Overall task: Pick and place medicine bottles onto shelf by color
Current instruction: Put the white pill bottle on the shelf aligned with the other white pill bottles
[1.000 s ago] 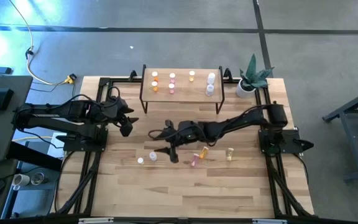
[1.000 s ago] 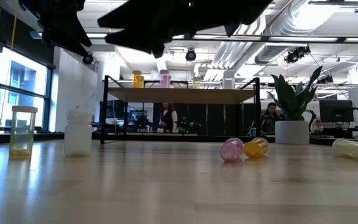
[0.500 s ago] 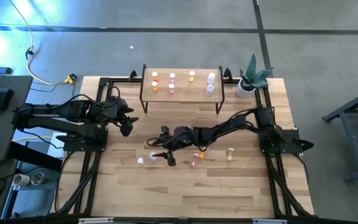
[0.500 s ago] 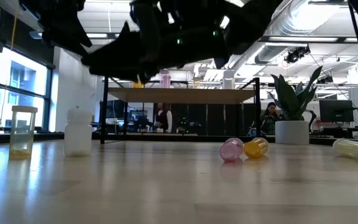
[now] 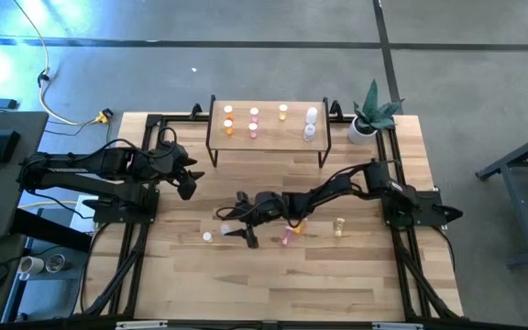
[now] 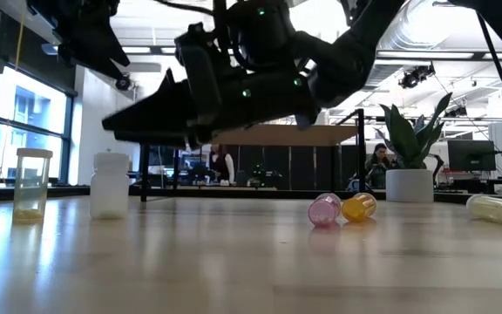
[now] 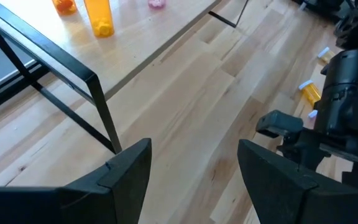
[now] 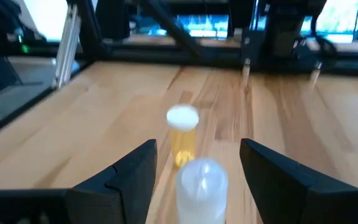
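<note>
Two upright bottles: white bottle [image 8: 201, 186] between right hand [image 8: 197, 171] fingers; yellow bottle [image 8: 182, 134] beyond.

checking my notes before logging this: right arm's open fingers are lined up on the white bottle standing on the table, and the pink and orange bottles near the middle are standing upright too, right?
Not quite. The pink bottle and orange bottle lie on their sides, as the low view shows. The rest holds: the right gripper has open fingers lined up on the standing white bottle.
</note>
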You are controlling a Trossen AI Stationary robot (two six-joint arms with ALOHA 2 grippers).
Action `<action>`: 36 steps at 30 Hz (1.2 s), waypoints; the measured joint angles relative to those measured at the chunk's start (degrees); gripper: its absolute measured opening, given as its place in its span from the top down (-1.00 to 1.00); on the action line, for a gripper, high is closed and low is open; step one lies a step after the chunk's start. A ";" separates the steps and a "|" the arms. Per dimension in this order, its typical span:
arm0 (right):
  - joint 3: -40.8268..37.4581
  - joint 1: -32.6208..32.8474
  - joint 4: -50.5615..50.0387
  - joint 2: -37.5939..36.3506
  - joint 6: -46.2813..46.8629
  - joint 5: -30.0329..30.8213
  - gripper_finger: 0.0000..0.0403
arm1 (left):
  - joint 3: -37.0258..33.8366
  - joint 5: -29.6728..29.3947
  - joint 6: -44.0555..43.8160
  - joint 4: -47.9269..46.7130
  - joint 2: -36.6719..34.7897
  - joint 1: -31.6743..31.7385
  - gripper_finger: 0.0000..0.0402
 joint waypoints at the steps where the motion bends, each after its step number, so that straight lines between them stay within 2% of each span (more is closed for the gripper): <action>1: 0.00 0.00 -0.34 0.08 -0.63 0.00 -0.09 | 0.00 -0.03 -0.02 0.00 0.00 0.00 -0.13; 16: 0.00 -0.15 -1.41 0.23 -2.46 -0.25 -0.09 | 0.00 -0.61 -1.14 0.00 -0.01 0.00 -0.13; 21: 0.65 -0.02 0.86 3.51 -1.00 -0.31 -0.09 | 0.00 -0.62 -2.22 0.04 0.00 0.01 -0.13; 25: 4.17 0.32 0.54 5.22 -0.90 -0.42 -0.09 | 0.00 -0.60 -2.22 -0.15 0.00 0.02 -0.13; 31: 9.13 0.44 -8.79 7.24 -1.53 -0.44 -0.07 | 0.00 -0.60 -2.22 -0.28 0.00 0.02 -0.13; 36: 10.25 0.44 -11.63 7.05 -0.06 -0.44 0.04 | 0.00 -0.58 -2.02 -0.47 0.00 0.02 -0.13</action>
